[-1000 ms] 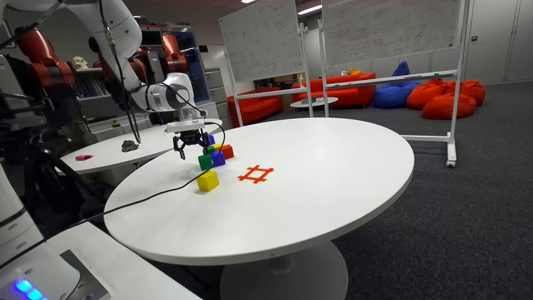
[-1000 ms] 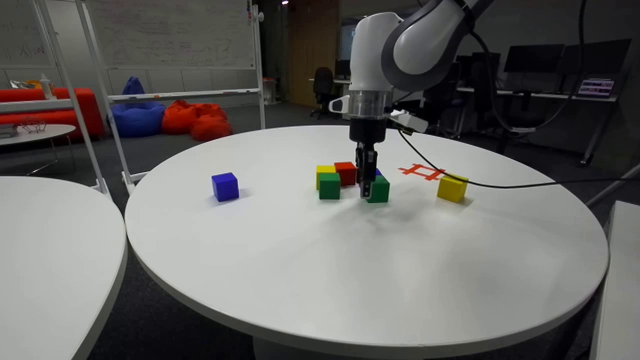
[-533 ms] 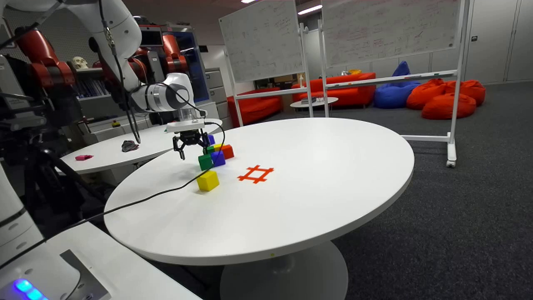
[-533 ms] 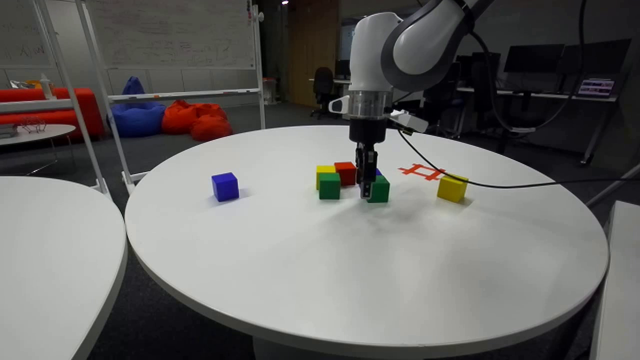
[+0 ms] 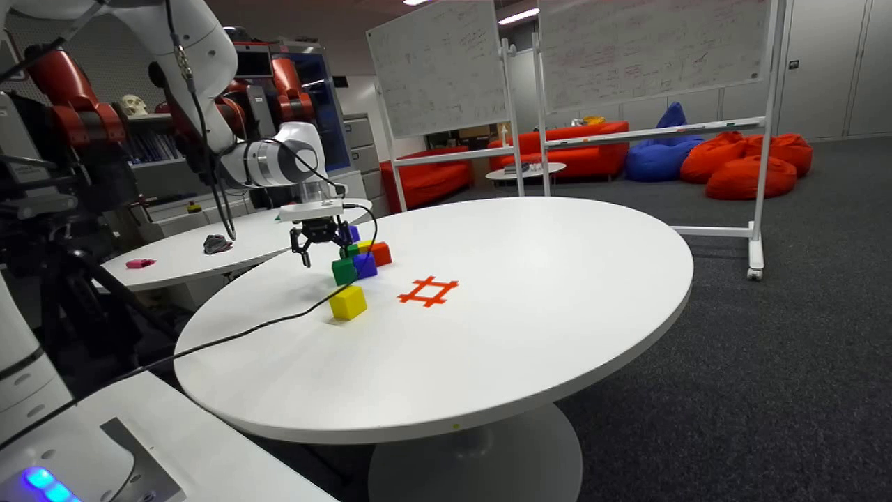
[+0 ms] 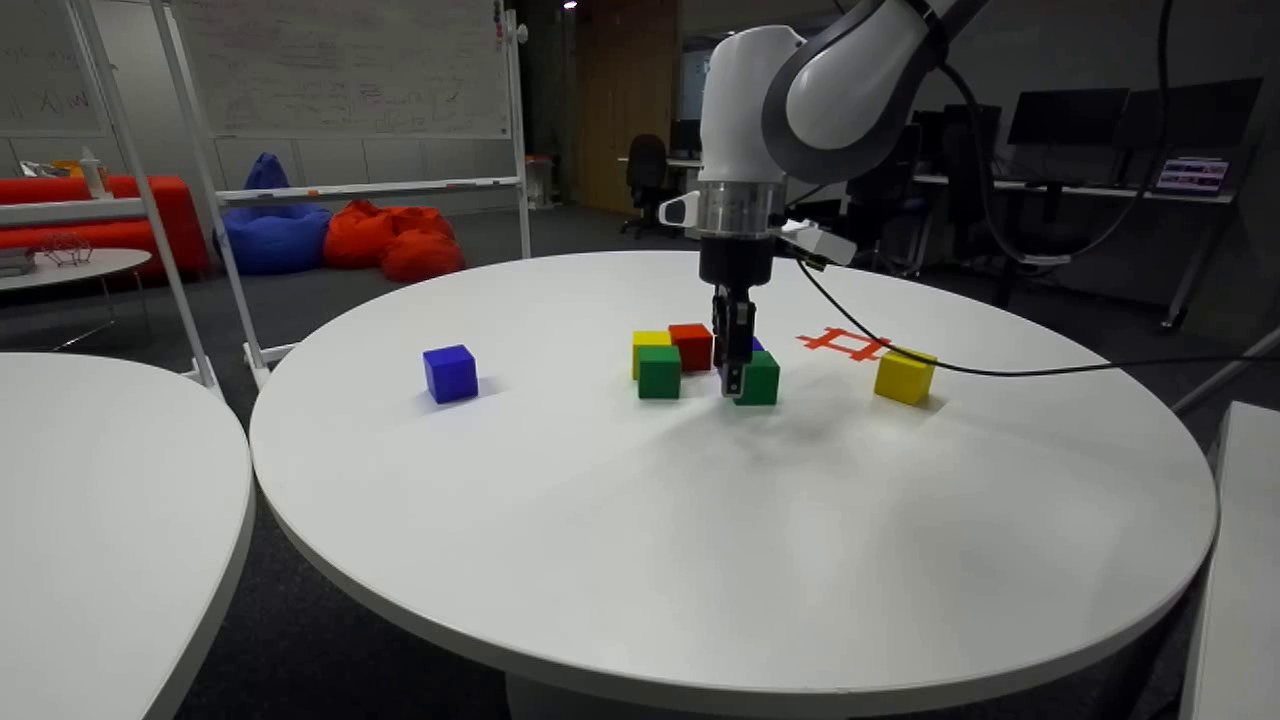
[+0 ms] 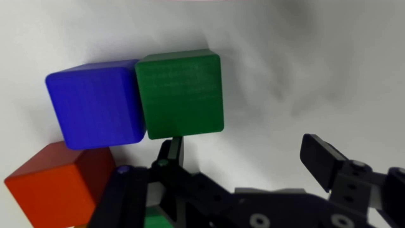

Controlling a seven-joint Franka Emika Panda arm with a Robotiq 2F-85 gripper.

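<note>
**The claw [image 7: 243,139] hangs wide open beside a green block [image 7: 182,98]**

This looks like the lining-up step: the claw is close but has hold of nothing. Its fingers [image 7: 173,152] are spread far apart, with no block between them. One finger pokes down just beside the green block; I can't tell if they touch. A blue block [image 7: 98,107] sits right up against the green block, and a red block [image 7: 50,190] is near. A grab at the green block would call for a slide or turn first, since the blue block leaves no room on its side. In an exterior view, the green block is on the round tabletop [image 5: 523,293], nearer its left edge than its right. In both exterior views, the arm [image 6: 745,110] bends over so the claw points straight down.
</note>
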